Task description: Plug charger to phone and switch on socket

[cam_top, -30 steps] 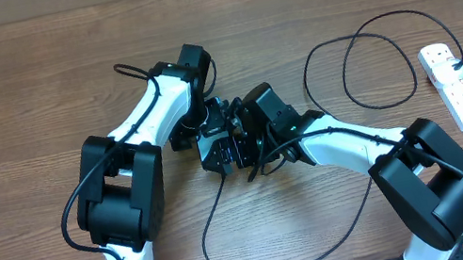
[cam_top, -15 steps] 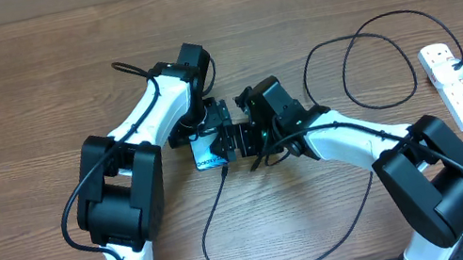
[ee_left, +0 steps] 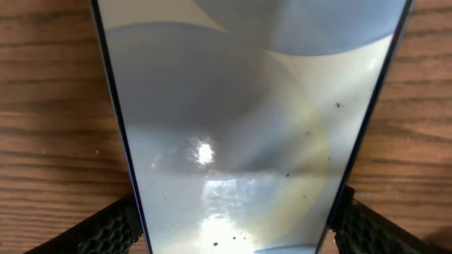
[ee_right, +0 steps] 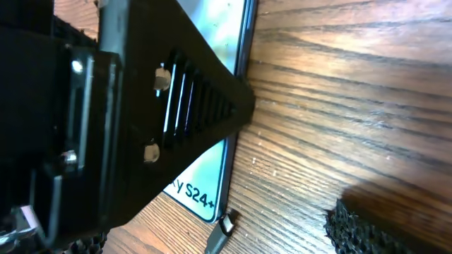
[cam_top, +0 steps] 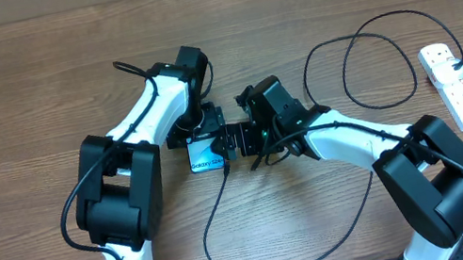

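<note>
While the phone (ee_left: 233, 127) lies flat on the desk (cam_top: 4, 84) between my left fingers (ee_left: 113, 229), its long axis runs straight ahead from them, so they straddle its narrow width. They stand apart, close against its two long edges; whether they already press on it I cannot tell. My right fingers (ee_right: 360, 226) are spread wide with nothing held. The connector tip (ee_right: 223, 227) lies between them, just off the phone's corner where the lettering ends. I judge the coming move turns on this relation: the tip sits just beside the phone's short edge, and the right arm is the nearer one. Legible: "Galaxy S24" in the overhead view; "y S24+" in the right wrist view. The charger (cam_top: 212, 212) loops across the desk. The socket (cam_top: 453, 86) lies well apart from both pairs of fingers, out beyond the right arm.
</note>
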